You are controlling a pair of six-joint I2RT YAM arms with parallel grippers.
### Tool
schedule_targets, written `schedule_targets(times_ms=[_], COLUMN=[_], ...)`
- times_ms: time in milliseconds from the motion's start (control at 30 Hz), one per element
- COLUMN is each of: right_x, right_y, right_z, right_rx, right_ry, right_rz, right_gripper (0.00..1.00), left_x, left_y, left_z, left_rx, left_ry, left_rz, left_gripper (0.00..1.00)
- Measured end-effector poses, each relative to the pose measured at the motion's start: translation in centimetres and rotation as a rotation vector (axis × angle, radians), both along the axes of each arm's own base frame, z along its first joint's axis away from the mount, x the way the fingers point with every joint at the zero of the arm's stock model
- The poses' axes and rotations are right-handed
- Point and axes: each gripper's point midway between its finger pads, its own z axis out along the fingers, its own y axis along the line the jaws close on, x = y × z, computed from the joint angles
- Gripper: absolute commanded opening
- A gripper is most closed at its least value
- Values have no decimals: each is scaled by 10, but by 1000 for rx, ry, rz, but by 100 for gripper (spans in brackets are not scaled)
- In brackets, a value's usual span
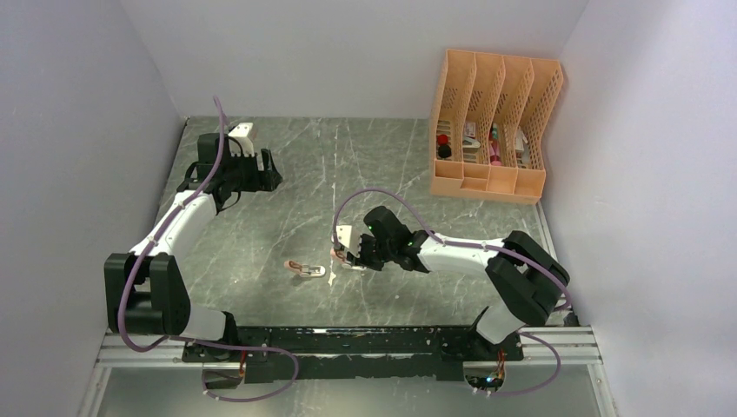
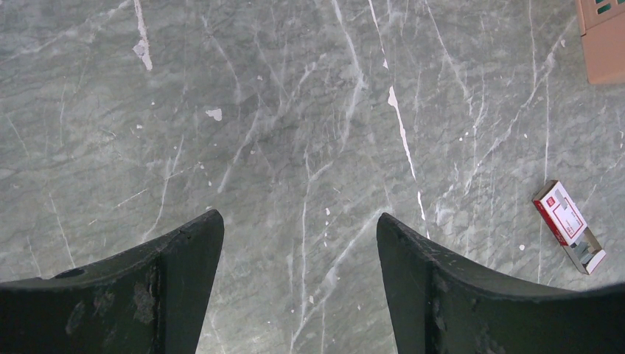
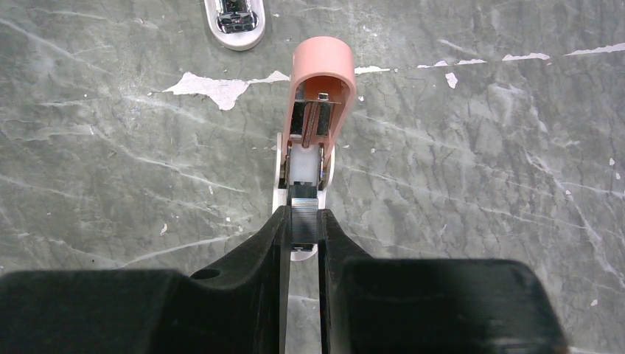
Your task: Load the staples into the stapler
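Pinching the staples [image 3: 304, 221], my right jaws aim them at the open stapler [image 3: 322, 74] mid-frame; left jaws wide, parked aside.

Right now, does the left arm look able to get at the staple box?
Probably yes. The left tool is open and empty, and in the left wrist view only bare table lies between it and the staple box, which sits uncovered.
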Motion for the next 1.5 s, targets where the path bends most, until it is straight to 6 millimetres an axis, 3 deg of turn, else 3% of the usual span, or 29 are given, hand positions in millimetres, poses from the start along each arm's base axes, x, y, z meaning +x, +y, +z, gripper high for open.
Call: schedule_targets(times_ms=[1500], right_x=[-1], right_y=[3], right_z=[-1], right_rx=[-27], right_ry=[-15], right_rz=[13], right_gripper=[14], left_x=[0], left_y=[-1], left_z=[-1], left_rx=[0], left_ry=[3], left_rz=[-2], left_gripper=[80])
